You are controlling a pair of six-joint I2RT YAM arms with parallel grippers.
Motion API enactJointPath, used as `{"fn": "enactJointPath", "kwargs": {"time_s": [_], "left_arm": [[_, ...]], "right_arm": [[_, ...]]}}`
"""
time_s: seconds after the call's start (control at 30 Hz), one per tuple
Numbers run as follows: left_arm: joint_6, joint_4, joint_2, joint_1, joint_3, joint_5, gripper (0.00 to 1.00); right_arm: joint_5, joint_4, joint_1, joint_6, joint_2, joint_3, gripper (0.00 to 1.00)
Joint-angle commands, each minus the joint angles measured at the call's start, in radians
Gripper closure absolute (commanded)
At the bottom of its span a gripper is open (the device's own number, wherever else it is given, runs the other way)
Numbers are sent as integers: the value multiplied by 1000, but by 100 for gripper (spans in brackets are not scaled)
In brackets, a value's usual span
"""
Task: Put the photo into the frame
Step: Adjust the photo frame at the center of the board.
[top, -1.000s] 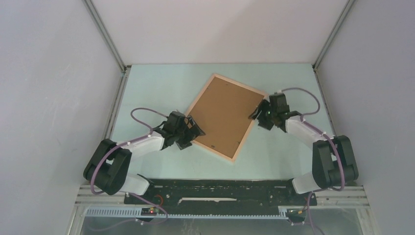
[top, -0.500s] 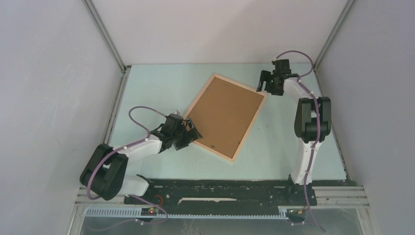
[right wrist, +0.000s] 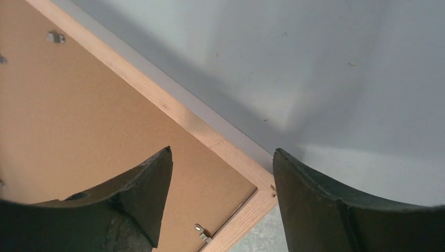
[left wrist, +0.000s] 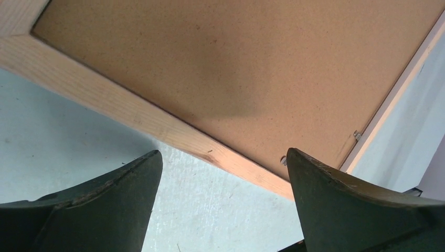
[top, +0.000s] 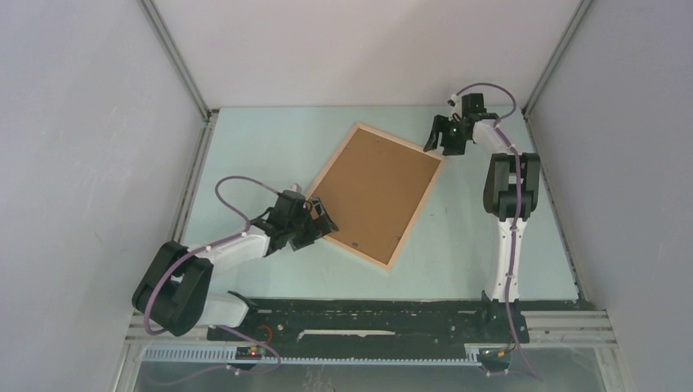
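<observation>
The frame lies tilted on the table, pale wood face up. The photo sits inside it with its brown board back up; the picture side is hidden. My left gripper is open at the frame's near-left rail. In the left wrist view that rail crosses between the left gripper's fingers. My right gripper hangs open above the frame's far-right corner, holding nothing. The brown board fills the left of the right wrist view.
Small metal clips hold the board at the frame's inner edge. Grey enclosure walls with aluminium posts close in the pale green table on three sides. A black mounting rail runs along the near edge.
The right arm moved from the frame's right edge and swung back to the far-right corner, its jaws wider. The left gripper shifted only slightly. The frame stayed where it was.
</observation>
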Motion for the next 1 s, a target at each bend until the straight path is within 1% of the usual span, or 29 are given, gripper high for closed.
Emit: {"fn": "enactJointPath", "kwargs": {"time_s": [0.0, 0.03, 0.13, 0.3, 0.37, 0.47, 0.53, 0.6, 0.7, 0.77, 0.87, 0.97], "left_arm": [[34, -11, 31, 8, 36, -5, 1], [35, -13, 43, 9, 49, -1, 0], [59, -52, 102, 19, 118, 3, 0], [109, -129, 177, 35, 239, -3, 0], [120, -156, 201, 43, 278, -8, 0], [119, -161, 212, 57, 297, -9, 0], [140, -162, 224, 66, 315, -16, 0], [183, -196, 266, 73, 377, 3, 0], [222, -255, 341, 75, 480, -13, 0], [235, -280, 370, 78, 537, -40, 0], [256, -316, 423, 94, 634, -45, 0], [276, -329, 460, 116, 686, -46, 0]], "right_arm": [[-166, -46, -32, 45, 0, 41, 28], [-190, -51, -36, 64, -6, 27, 31], [-238, -15, -41, 112, -70, -97, 33], [-250, 135, -37, 179, -246, -411, 34], [-249, 146, -34, 181, -301, -485, 34], [-206, 116, -31, 192, -368, -556, 34], [-166, 102, -21, 233, -428, -645, 35], [-108, 138, -6, 267, -518, -764, 34], [-27, 218, 51, 299, -678, -953, 32], [-31, 275, 53, 316, -765, -1055, 31], [-48, 335, 58, 331, -830, -1149, 30], [-98, 333, 84, 331, -815, -1175, 31]]}}
